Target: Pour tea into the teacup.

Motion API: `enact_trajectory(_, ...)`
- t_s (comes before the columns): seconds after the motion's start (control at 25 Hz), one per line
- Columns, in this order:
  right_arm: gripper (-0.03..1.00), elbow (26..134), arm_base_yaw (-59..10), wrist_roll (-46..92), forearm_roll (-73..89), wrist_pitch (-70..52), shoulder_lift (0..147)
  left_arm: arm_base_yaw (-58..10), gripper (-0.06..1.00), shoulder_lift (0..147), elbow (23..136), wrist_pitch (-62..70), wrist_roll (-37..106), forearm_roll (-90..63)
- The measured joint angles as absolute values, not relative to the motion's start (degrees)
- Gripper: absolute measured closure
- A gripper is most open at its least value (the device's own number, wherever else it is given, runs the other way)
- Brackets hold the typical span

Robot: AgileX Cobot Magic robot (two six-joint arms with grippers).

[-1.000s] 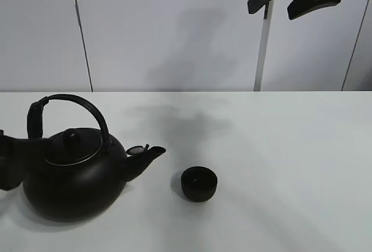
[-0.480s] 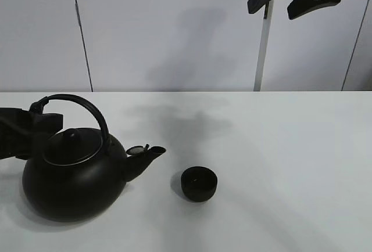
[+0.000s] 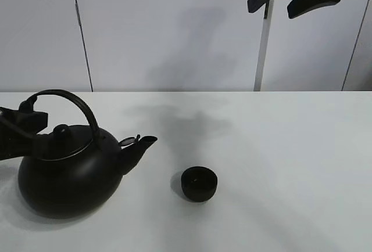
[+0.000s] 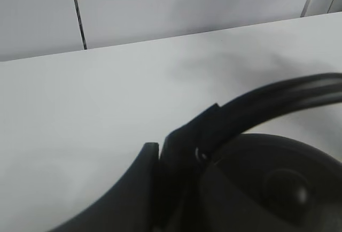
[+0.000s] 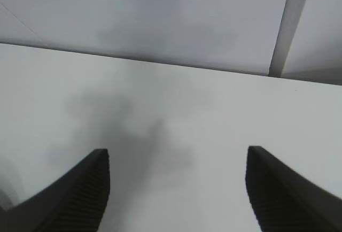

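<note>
The big black kettle with an arched handle is at the left of the white table, its short spout pointing right. My left gripper is shut on the left end of the handle; the left wrist view shows the handle running from my gripper over the lid. The teacup, small, black and handleless, stands upright to the right of the spout, a gap apart. My right gripper hangs open and empty high at the back right, open also in its wrist view.
A white wall with dark panel seams stands behind the table, and a pale upright post is at the back right. Bare tabletop lies to the right of the teacup and in front of it.
The kettle has shifted left and its spout has risen a little. My left gripper has come up from beside the kettle's body to the handle. The teacup and right gripper have not moved.
</note>
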State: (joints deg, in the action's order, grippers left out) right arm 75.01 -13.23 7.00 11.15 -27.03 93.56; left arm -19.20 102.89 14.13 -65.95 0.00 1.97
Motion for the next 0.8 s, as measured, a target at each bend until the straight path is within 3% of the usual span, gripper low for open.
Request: enact_trajectory(0.8,0.47,75.01,-13.23,6.88,11.15,-26.97,93.56,-19.20,0.84,89.15,14.79,-59.14,1.77,5.93)
